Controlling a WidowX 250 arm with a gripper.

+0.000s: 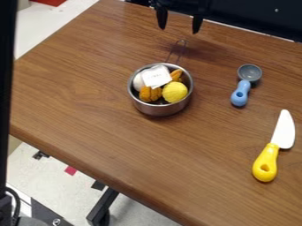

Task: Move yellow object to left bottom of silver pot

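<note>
Gripper [179, 22], black and two-fingered, is positioned over the far part of the brown wood-grain table [77, 95], fingers spread apart and pointing down. Nearer than the gripper, a thin metal wire handle [184, 45] extends toward the far side from the round silver metal pot [160, 110]. The round, ridged yellow object [175, 92] lies inside the pot, at its near right, nearer than the gripper and apart from it. Orange-brown pieces [150, 93] and a white square packet [156, 77] share the pot. Right of the pot: a grey scoop with blue handle [239, 95]; farther right and nearer, a white-bladed knife with yellow handle [265, 163].
</note>
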